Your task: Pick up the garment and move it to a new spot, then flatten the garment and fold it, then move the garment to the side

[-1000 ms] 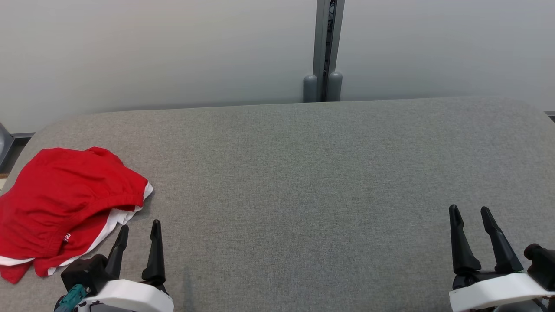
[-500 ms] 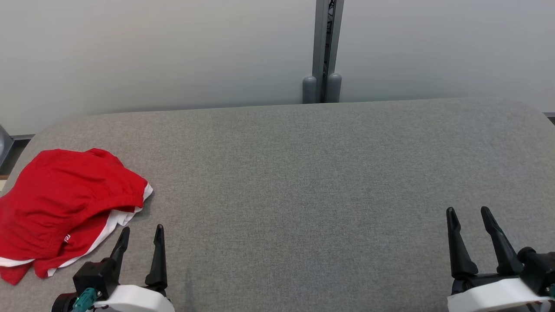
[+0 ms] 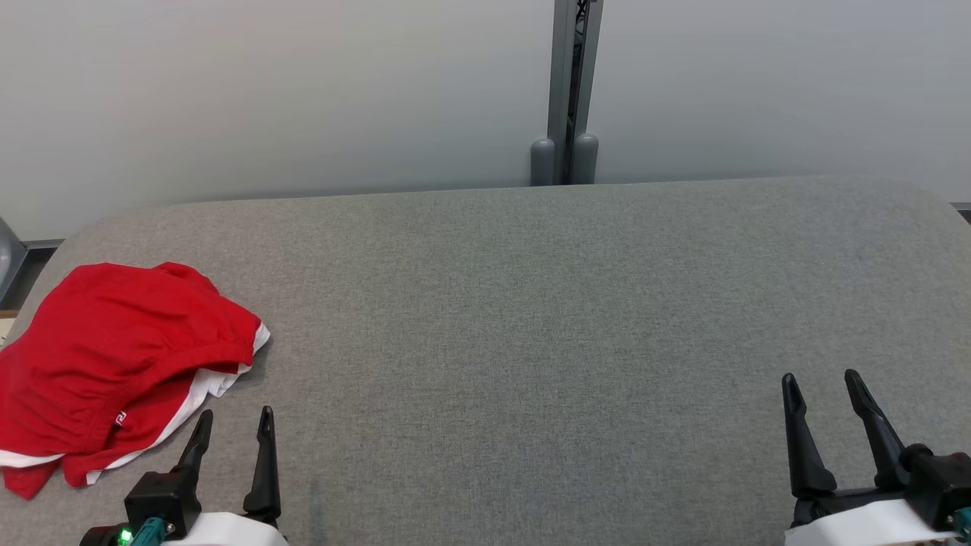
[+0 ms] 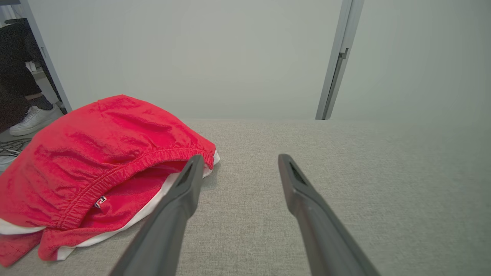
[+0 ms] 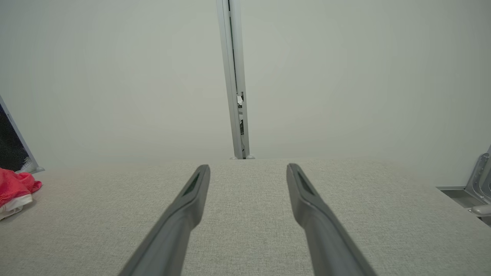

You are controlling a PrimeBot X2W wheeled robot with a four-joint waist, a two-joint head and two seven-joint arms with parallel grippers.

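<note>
Red garment (image 3: 114, 364) lies bunched at table's (image 3: 531, 318) left end. Left gripper (image 3: 231, 425) just beside garment, fingers spread, empty. Right gripper (image 3: 823, 387) far from garment, fingers spread, empty.

A grey fabric-covered table (image 3: 531, 303) carries crumpled red shorts (image 3: 114, 356) (white-trimmed), lying well left of the wall post (image 3: 565, 91).

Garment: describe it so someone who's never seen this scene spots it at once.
A wide grey cloth-covered table stands before a pale wall. At its left end, near the open left gripper, lies the garment, a crumpled heap. Bright red with white trim and an elastic waistband, it stands out against the grey.
</note>
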